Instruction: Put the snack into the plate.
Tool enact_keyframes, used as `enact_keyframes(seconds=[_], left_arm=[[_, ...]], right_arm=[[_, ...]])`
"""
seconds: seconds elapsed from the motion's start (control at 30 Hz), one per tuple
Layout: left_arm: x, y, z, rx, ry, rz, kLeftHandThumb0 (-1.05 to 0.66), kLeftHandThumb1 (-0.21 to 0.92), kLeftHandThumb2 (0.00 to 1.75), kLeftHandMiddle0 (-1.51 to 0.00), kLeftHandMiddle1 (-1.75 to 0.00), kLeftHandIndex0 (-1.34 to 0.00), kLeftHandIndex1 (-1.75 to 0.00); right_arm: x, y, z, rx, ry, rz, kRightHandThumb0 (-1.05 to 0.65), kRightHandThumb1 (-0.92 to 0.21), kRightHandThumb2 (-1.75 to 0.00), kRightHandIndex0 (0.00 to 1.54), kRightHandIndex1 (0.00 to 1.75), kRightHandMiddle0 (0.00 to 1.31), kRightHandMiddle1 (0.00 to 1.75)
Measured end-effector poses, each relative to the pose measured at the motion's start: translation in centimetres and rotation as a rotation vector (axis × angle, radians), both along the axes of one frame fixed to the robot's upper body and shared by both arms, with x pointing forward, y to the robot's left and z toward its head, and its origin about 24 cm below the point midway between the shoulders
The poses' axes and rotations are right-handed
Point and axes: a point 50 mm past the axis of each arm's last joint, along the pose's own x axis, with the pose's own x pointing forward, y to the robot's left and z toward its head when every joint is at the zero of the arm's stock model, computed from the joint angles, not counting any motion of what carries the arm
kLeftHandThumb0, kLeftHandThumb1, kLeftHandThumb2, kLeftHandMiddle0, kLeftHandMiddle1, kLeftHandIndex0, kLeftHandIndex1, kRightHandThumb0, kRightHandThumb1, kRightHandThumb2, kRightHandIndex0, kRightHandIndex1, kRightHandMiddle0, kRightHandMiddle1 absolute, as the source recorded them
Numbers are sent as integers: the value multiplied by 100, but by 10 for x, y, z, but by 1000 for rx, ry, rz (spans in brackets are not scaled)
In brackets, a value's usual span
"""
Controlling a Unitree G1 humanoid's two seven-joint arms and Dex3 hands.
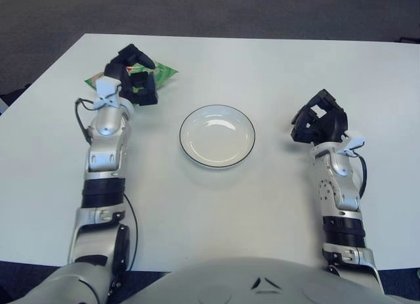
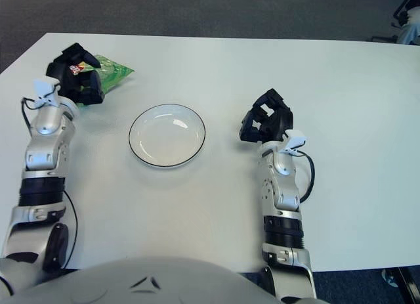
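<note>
The snack is a green chip bag (image 1: 165, 73) lying at the far left of the white table. My left hand (image 1: 134, 79) is stretched out over the bag and hides most of it. Its fingers are spread above and around the bag, and no closed grasp shows. A white plate (image 1: 217, 137) with a dark rim sits in the middle of the table, to the right of the bag, and holds nothing. My right hand (image 1: 319, 121) shows to the right of the plate, fingers loosely curled around nothing.
The white table (image 1: 262, 67) runs wide behind and beside the plate. Its far edge meets dark carpet (image 1: 216, 8). In the right eye view, part of a chair base (image 2: 408, 15) shows at the top right corner.
</note>
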Motion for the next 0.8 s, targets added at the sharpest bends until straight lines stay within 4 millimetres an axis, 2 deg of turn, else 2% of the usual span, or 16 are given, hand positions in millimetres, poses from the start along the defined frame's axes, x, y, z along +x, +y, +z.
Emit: enact_keyframes(seconds=[0.17,0.43,0.63,0.8], left_arm=[[9,4,18,104,-43,4,-50,26,138,-122,-175,-66,-175],[29,21,38,369,-98,46,-51,24,140,-126,-175,-68,-175],[34,11,46,522,-126,25,-52,23,142,-128,-175,-68,-175],[36,4,51,585,-143,12,-52,23,142,-128,-175,-69,-175]], right_arm=[[-2,0,0,2,-1,-11,-1,10,-175,94,164,71,175],[-3,0,0,7,9,-24,-1,10,-175,94,164,71,175],[-4,0,-3,11,32,-27,-1,10,-175,94,164,70,175],[-4,0,-4,13,39,-26,-1,10,-175,94,165,70,175]])
